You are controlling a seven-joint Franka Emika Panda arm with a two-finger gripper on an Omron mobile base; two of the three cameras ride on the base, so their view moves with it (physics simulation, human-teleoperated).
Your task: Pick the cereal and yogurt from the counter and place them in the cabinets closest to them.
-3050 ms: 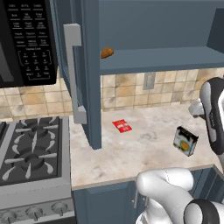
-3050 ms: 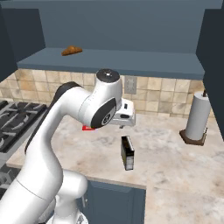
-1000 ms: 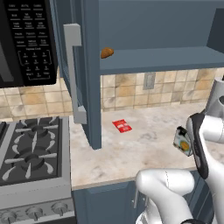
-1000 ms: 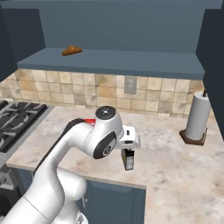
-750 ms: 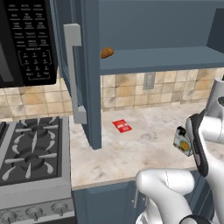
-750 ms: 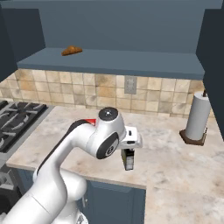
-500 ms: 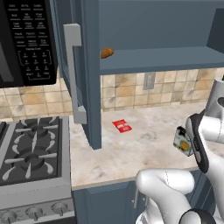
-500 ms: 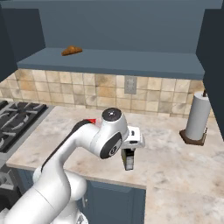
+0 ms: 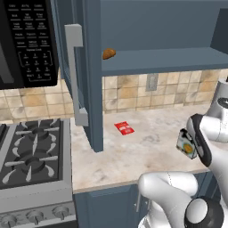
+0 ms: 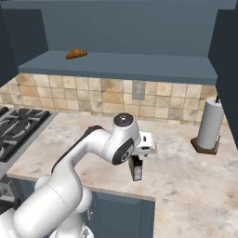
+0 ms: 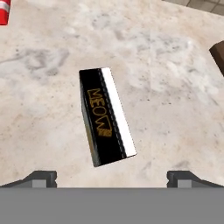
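In my hand view the cereal (image 11: 106, 116) sits at the centre of the frame, seen from above: a black top panel with orange lettering and a white strip along one long side, lying at a slant on the beige marbled worktop (image 11: 175, 109). The fingers (image 11: 112, 177) are spread wide, their two dark tips at the lower left and lower right of the frame, with the box between them but higher in the picture; neither tip touches it. A bit of the red packet (image 11: 4, 12) shows at the upper left corner, and a dark brown corner of something cuts in at the right edge.

In the left base view the cereal (image 9: 186, 144) stands upright at the right of the frame near the front edge of the worktop (image 9: 147, 147), its round orange picture facing the camera, partly hidden by my arm. The red packet (image 9: 124, 128) lies flat near the centre, well apart from the box. An open cabinet door (image 9: 89, 75) with a grey bar handle hangs at the upper centre, and a brown item (image 9: 108, 54) rests on the blue shelf (image 9: 164, 60).

In the right base view the cereal (image 10: 135, 168) stands directly below my wrist, at the centre. A paper towel roll (image 10: 208, 124) stands at the right, the stove (image 10: 18, 128) at the left.
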